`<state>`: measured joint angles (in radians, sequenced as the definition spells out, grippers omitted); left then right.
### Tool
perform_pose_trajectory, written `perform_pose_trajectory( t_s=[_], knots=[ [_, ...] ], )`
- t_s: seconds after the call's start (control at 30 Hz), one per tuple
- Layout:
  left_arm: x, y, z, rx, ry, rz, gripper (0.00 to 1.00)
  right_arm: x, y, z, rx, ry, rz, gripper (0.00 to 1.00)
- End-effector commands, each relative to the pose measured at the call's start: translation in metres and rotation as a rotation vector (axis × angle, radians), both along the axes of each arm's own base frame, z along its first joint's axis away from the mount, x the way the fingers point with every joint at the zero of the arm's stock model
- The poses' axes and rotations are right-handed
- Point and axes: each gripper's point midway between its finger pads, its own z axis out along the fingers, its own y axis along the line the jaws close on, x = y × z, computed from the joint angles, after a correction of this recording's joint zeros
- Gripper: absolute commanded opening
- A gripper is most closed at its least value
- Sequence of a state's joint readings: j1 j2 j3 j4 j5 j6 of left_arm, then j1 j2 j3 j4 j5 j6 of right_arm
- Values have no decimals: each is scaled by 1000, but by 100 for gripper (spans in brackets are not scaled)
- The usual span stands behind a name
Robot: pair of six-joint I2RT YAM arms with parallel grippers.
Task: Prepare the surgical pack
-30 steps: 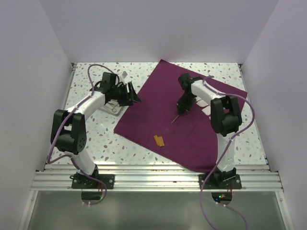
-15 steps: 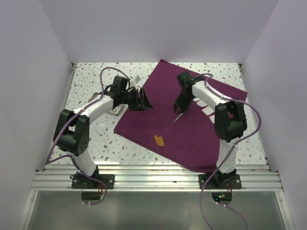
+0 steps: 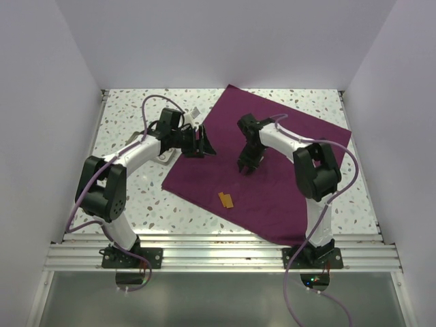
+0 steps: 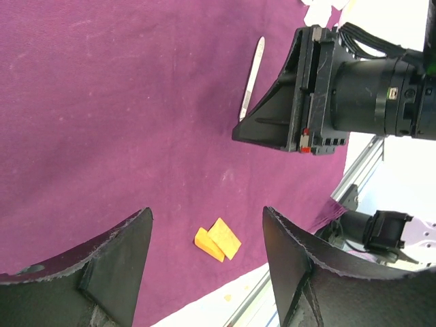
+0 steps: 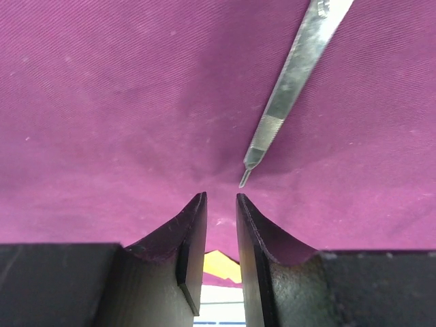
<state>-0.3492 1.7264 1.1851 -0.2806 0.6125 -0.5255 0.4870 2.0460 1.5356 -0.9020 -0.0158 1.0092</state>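
The plum-purple cloth (image 3: 272, 177) lies spread flat as a large sheet on the speckled table. A slim metal instrument (image 5: 293, 82) rests on it, its thin tip just beyond my right gripper's fingertips; it also shows in the left wrist view, the instrument (image 4: 251, 78) beside the right gripper's black body (image 4: 300, 95). My right gripper (image 5: 221, 195) hovers low over the cloth with a narrow gap and nothing in it. My left gripper (image 4: 206, 211) stands wide open and empty over the cloth's left corner (image 3: 204, 144).
A small orange folded piece (image 3: 225, 199) lies on the cloth near its front edge. A small pale packet (image 3: 195, 112) and a metallic item (image 3: 165, 157) sit on the table under the left arm. An aluminium rail (image 3: 218, 252) borders the front.
The right gripper let go of the instrument, opened slightly, and slid left and nearer. The left gripper swung right over the cloth's corner, then stayed.
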Motion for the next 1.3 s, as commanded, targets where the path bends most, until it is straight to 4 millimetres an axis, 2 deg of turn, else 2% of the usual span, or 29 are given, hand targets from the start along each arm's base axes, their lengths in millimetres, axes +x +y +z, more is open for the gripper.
perform_pose_trajectory(
  t_s=[0.0, 0.33, 0.53, 0.73, 0.83, 0.97, 1.03, 1.13, 1.27],
  knots=[
    [2, 1, 18, -5, -62, -33, 70, 3, -10, -1, -42, -10, -47, 28],
    [3, 0, 17, -10, -60, -56, 72, -1, -12, -12, -64, 4, -54, 27],
    [1, 4, 17, -7, -58, -58, 72, 0, -16, -21, -90, 13, -52, 24],
    [1, 6, 14, -8, -51, -52, 72, -11, -22, -29, -101, 33, -58, 15],
    [-1, 6, 13, -10, -45, -55, 72, -12, -22, -28, -101, 35, -47, 3],
    [-1, 6, 14, -14, -43, -55, 73, -8, -24, -13, -105, 4, -11, 0],
    [-1, 5, 15, -20, -33, -48, 73, -2, -24, 2, -98, -39, 13, 0],
    [2, 3, 16, -36, -8, -25, 74, 0, -22, 24, -76, -83, 91, 0],
    [6, -1, 19, -67, 19, -11, 74, -1, -15, 40, -17, -124, 191, 0]
  ],
)
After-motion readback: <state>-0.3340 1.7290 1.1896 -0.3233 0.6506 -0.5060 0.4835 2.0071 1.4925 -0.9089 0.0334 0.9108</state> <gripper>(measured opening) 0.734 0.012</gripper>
